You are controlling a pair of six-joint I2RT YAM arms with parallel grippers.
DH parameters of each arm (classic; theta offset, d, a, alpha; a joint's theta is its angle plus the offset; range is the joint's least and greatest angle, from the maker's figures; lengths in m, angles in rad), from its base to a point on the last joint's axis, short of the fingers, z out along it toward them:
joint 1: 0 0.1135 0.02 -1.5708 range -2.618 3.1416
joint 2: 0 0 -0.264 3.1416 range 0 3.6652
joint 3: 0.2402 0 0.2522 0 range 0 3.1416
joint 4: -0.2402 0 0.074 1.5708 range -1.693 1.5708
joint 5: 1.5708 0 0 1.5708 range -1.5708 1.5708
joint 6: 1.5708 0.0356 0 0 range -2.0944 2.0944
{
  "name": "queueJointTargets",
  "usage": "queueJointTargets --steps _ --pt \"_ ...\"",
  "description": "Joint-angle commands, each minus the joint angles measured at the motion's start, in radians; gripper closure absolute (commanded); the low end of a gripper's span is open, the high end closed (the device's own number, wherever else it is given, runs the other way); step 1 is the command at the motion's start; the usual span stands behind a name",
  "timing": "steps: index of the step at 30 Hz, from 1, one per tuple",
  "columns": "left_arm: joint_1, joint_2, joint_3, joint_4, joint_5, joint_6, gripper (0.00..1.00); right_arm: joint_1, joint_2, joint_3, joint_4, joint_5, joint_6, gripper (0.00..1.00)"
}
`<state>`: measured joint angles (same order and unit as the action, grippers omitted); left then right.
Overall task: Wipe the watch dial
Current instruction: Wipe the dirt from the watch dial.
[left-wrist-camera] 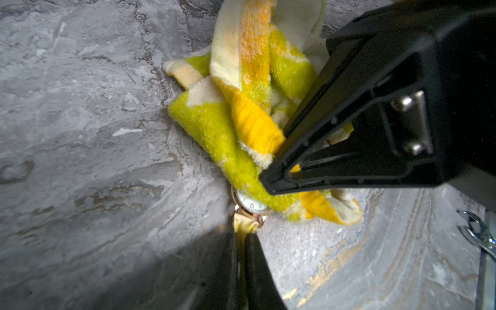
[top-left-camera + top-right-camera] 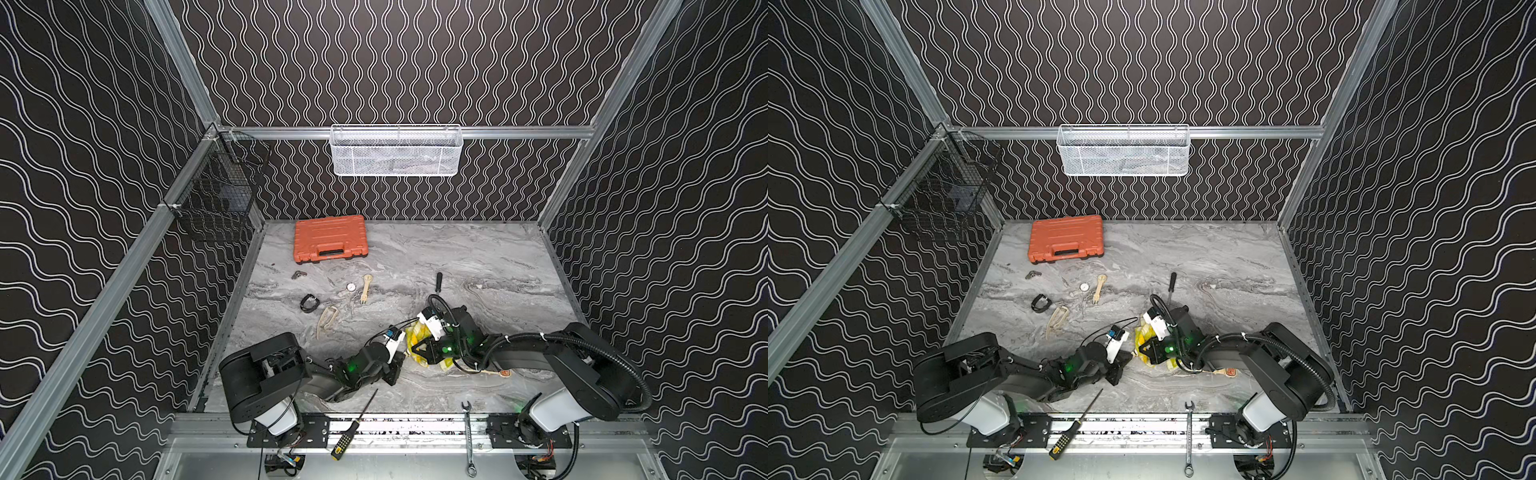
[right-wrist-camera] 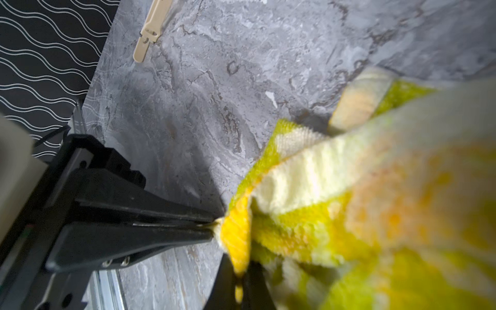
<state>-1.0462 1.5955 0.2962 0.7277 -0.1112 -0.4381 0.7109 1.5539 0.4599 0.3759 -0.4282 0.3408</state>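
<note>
The grey marbled tabletop carried most things. Both arms were folded low over it, meeting near the middle of its front edge. The left arm stretched in from the front-left corner and the right arm from the front-right, so their jaws stood nose to nose over one small spot. An orange tool case lay shut at the far-left corner, well apart from the work. Loose watch parts were scattered between it and the arms.

The right arm's jaws were pinched tight on a fold of the yellow-and-green terry cloth, with the rest bunched loosely on the tabletop behind them. I took that grip as a way to keep a firm pad of fabric at the tips for rubbing. The tips pressed that pad down onto the watch.

The left arm's jaws were closed narrow on the pale strap, right beside the case. I judged this was to pin the watch so the rubbing could not drag it across the smooth surface.

The watch dial lay face up between the two sets of jaws, mostly under the cloth. Only a sliver of white face and rim showed in the left wrist view, and in both top views it was hidden. The wipe looked to be under way.
</note>
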Motion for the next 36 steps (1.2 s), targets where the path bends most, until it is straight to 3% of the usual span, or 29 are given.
queueJointTargets --steps 1,6,11,16,24,30,36 --pt "0.011 0.031 0.001 -0.35 -0.004 0.013 0.91 0.01 0.007 -0.013 -0.159 0.074 -0.038 0.95" --pt "0.015 0.035 -0.006 -0.338 -0.014 0.003 0.91 0.102 0.023 0.022 -0.155 0.042 -0.104 0.94" --pt "0.015 0.039 0.001 -0.341 -0.019 0.014 0.91 0.103 0.1 0.041 -0.166 0.082 -0.095 0.95" --pt "0.017 0.043 0.014 -0.361 -0.002 0.014 0.92 0.001 0.102 0.003 -0.167 0.177 -0.005 0.98" --pt "0.018 0.051 0.03 -0.376 -0.001 0.027 0.92 -0.093 0.153 0.031 -0.17 0.088 0.009 0.98" --pt "0.018 0.025 0.049 -0.419 0.001 0.041 0.89 -0.159 0.078 -0.002 -0.143 0.065 0.044 0.98" --pt "0.015 -0.076 0.105 -0.501 0.022 0.127 0.73 -0.186 -0.094 -0.02 -0.136 0.076 0.09 0.95"
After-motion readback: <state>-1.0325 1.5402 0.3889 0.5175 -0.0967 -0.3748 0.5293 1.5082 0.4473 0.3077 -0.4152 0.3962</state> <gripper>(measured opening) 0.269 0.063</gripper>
